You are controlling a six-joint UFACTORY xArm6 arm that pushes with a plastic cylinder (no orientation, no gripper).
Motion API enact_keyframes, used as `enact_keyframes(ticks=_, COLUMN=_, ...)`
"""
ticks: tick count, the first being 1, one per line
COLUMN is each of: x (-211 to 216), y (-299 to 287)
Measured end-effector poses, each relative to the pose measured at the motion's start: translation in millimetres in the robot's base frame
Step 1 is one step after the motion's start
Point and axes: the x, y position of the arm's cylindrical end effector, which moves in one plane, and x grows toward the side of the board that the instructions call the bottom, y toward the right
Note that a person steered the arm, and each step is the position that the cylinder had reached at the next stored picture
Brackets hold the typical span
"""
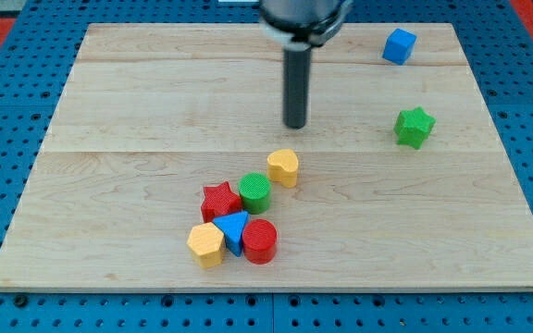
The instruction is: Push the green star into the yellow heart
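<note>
The green star lies on the wooden board at the view's right, standing alone. The yellow heart sits near the board's middle, touching the top right end of a cluster of blocks. My tip rests on the board just above the yellow heart, a short gap away, and well to the left of the green star. The rod rises straight to a grey mount at the view's top edge.
A green cylinder, red star, blue triangle, red cylinder and yellow hexagon are bunched below-left of the heart. A blue cube sits at the top right. The board lies on blue pegboard.
</note>
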Motion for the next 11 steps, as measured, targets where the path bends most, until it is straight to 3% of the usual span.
enact_keyframes(ticks=1, x=-26, y=71)
enact_keyframes(ticks=3, x=-11, y=182)
enact_keyframes(ticks=5, x=64, y=105)
enact_keyframes(ticks=7, x=76, y=-17)
enact_keyframes(ticks=9, x=77, y=-30)
enact_keyframes(ticks=10, x=48, y=-38)
enact_keyframes(ticks=11, x=47, y=-67)
